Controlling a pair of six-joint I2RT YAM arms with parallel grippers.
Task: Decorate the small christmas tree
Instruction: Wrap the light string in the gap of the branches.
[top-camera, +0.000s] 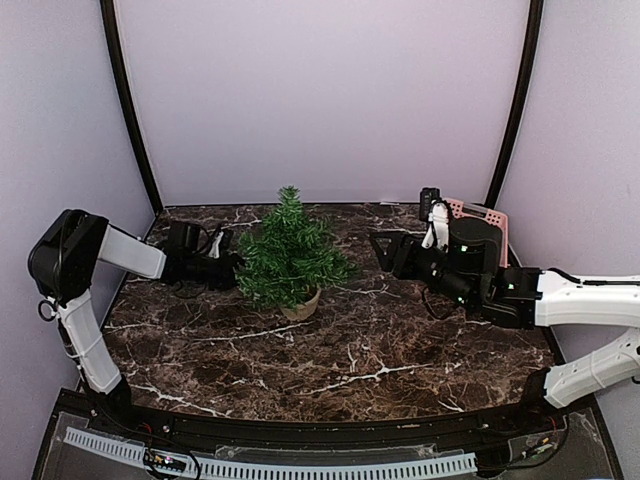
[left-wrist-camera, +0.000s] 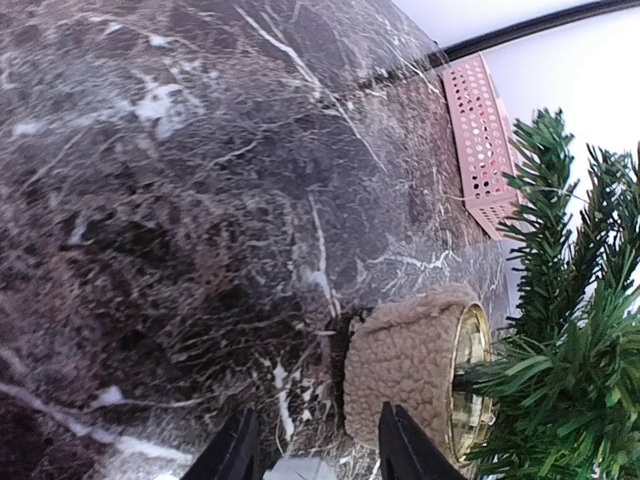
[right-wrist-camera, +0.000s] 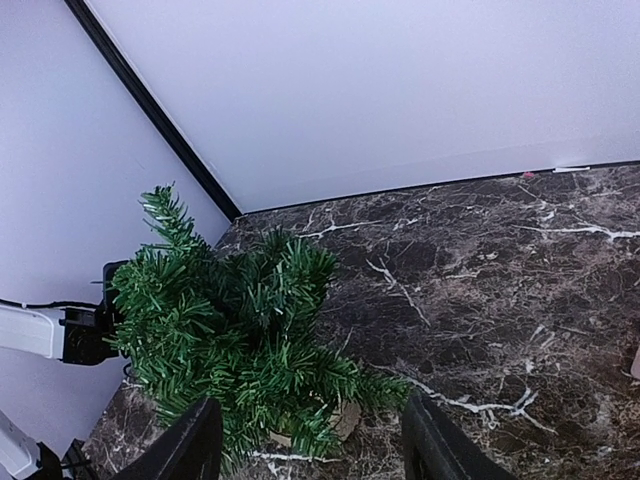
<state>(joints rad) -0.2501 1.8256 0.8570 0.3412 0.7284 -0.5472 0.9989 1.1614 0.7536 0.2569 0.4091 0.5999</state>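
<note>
The small christmas tree (top-camera: 290, 255) stands upright at mid-table on a tan fleece-covered base (top-camera: 301, 305), with no ornaments showing on its branches. My left gripper (top-camera: 228, 268) lies low against the tree's left side. In the left wrist view its fingers (left-wrist-camera: 405, 445) stand apart, the right one just in front of the base (left-wrist-camera: 410, 365). A pale bit shows between them at the frame's bottom edge; I cannot tell what it is. My right gripper (top-camera: 385, 250) hovers to the right of the tree, open and holding nothing, and looks across at the tree (right-wrist-camera: 235, 330).
A pink perforated basket (top-camera: 483, 215) stands at the back right, mostly hidden behind my right arm; it also shows as the pink basket (left-wrist-camera: 485, 140) in the left wrist view. The dark marble table (top-camera: 330, 360) ends at purple walls (top-camera: 320, 90) behind and at the sides.
</note>
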